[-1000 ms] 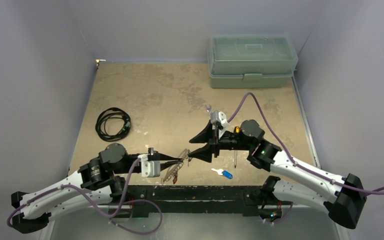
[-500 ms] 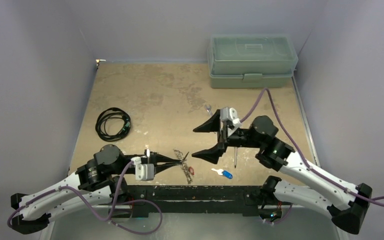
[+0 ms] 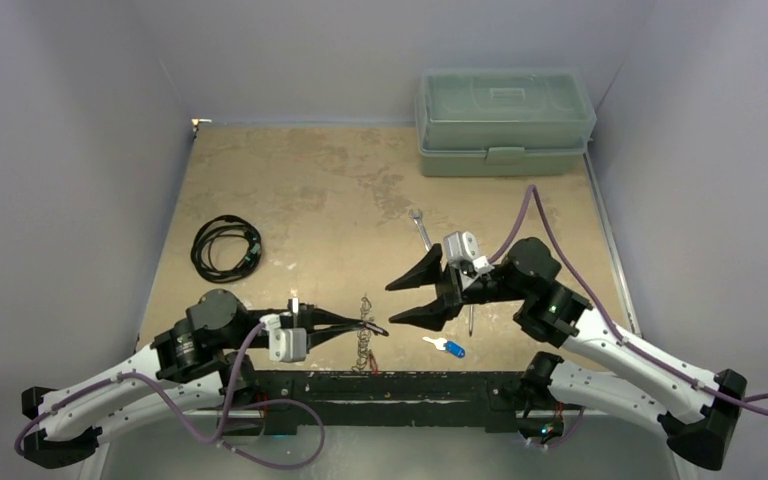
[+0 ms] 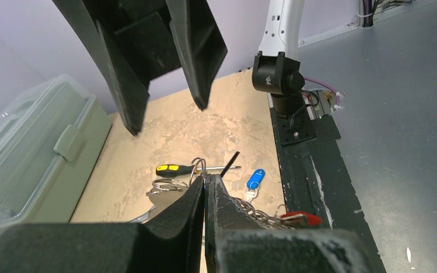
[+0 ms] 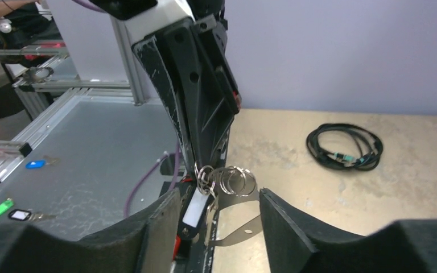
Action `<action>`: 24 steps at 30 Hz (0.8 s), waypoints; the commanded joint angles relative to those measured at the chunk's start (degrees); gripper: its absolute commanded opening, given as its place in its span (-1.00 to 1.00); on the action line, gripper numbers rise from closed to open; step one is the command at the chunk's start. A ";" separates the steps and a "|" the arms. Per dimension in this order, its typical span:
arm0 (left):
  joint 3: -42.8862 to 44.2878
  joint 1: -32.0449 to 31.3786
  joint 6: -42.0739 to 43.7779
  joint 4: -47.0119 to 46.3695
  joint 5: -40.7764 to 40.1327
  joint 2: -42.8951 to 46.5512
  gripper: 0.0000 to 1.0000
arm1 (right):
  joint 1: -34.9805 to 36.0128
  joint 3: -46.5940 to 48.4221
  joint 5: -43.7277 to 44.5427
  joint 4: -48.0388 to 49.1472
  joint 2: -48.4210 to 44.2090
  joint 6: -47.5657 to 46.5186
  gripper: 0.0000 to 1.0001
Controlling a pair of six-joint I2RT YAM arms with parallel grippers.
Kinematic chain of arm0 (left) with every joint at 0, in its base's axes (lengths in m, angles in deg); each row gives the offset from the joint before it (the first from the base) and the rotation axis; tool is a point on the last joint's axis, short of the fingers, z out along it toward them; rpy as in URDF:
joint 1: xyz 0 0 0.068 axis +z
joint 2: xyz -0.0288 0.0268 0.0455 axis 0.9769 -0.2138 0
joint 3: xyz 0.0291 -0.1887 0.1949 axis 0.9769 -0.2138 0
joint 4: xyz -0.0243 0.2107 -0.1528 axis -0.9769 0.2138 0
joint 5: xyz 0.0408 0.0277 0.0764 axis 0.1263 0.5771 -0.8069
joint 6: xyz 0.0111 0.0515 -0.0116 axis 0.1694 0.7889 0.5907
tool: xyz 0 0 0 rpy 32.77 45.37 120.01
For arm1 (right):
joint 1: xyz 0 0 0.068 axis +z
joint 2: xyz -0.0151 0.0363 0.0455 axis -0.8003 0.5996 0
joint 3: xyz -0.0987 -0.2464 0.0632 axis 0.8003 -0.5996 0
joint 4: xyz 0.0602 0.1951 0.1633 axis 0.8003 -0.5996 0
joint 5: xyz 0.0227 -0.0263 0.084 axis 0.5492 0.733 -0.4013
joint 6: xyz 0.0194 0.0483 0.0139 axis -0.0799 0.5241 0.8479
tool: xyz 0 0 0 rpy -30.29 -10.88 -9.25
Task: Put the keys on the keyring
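Note:
My left gripper (image 3: 376, 328) is shut on a wire ring of the keyring (image 3: 364, 346), which hangs from its tips above the table's near edge. In the left wrist view the gripper (image 4: 205, 180) pinches that ring, with more rings (image 4: 165, 185) beyond. In the right wrist view the flat grey keyring (image 5: 236, 226) dangles with a white-and-black key (image 5: 196, 207). A red key (image 4: 299, 217) hangs on it too. A blue key (image 3: 450, 347) lies loose on the table. My right gripper (image 3: 393, 305) is open and empty, facing the keyring from the right.
A yellow-and-black screwdriver (image 3: 471, 318) lies under my right wrist, and a silver wrench (image 3: 419, 225) lies behind it. A green toolbox (image 3: 505, 120) stands at the back right. A coiled black cable (image 3: 225, 245) lies at the left.
My right gripper has moved up and is closing. The keyring has swung from a slant to hanging straight down from my left gripper.

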 commanded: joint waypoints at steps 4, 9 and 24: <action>-1.28 0.11 -1.25 -5.78 0.73 1.65 -1.00 | 2.98 -1.55 0.02 5.27 1.87 0.90 0.02; -1.94 0.67 -2.55 -9.34 0.30 2.40 -1.00 | 5.54 -1.20 1.22 7.22 2.58 1.47 -0.08; -2.36 1.93 -4.20 -11.45 1.81 1.44 -1.00 | 11.18 -1.41 6.95 8.00 4.19 0.41 -0.24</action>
